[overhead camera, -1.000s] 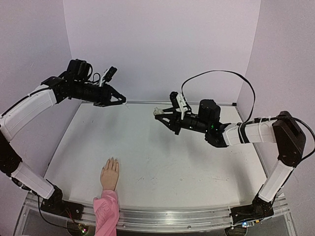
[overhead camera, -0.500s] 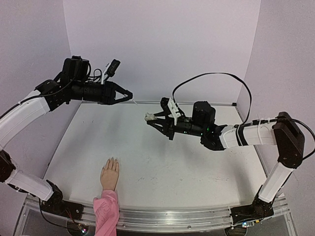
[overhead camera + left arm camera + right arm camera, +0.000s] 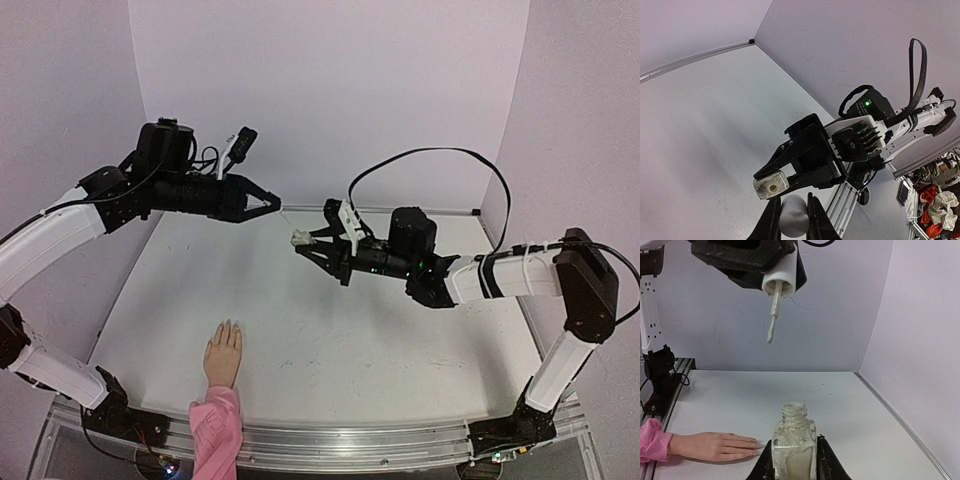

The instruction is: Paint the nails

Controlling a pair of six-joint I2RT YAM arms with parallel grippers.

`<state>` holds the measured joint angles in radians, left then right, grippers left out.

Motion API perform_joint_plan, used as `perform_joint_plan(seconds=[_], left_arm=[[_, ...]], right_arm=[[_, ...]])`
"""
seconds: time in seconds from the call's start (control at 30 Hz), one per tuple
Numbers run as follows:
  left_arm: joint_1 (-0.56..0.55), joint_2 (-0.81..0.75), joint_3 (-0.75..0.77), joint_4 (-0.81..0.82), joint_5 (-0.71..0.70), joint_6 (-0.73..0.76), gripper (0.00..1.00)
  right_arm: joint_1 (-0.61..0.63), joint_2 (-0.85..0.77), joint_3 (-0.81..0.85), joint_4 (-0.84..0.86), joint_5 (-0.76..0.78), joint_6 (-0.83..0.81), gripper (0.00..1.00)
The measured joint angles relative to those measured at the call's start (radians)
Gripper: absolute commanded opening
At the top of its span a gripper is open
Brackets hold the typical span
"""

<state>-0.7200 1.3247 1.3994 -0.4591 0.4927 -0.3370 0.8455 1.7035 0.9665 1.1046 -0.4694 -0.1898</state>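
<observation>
From above, we see the left hand (image 3: 272,203) high in the air, clenched on something too small to make out from here. The right hand (image 3: 304,245) is just beside it, tip near tip but not touching, and it grips a small bottle (image 3: 298,238). Far below the left hand, near the front edge of the white surface (image 3: 340,330), lies the doll hand (image 3: 223,358) with its pink sleeve (image 3: 215,428). Its nails (image 3: 228,326) point toward the back wall and are too tiny to see well. From the left hand's camera, its two fingers (image 3: 771,222) pinch a white cap (image 3: 792,220). Right in front of them the bottle shows its open mouth, held by the right hand's black fingers. From the right hand's camera, the bottle stands upright between that hand's fingers (image 3: 826,460), open on top. Above it hangs the cap with a thin brush (image 3: 771,322) pointing down, not touching the bottle. To the lower left of the right hand, the doll hand lies flat on the surface. Its nails point toward the bottle, well apart from the brush.
</observation>
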Motion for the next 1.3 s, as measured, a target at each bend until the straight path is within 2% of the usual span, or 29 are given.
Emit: perform_joint_plan(seconds=[0.63,1.3], left_arm=[[-0.039,0.021,-0.031,0.023,-0.103,0.008,0.0],[-0.053,0.021,-0.033,0.024,-0.112,0.02,0.0]], right_arm=[[0.016,0.0,-0.001,0.043,0.04,0.0,0.0],[0.025,0.0,-0.007,0.064,0.04,-0.004,0.0]])
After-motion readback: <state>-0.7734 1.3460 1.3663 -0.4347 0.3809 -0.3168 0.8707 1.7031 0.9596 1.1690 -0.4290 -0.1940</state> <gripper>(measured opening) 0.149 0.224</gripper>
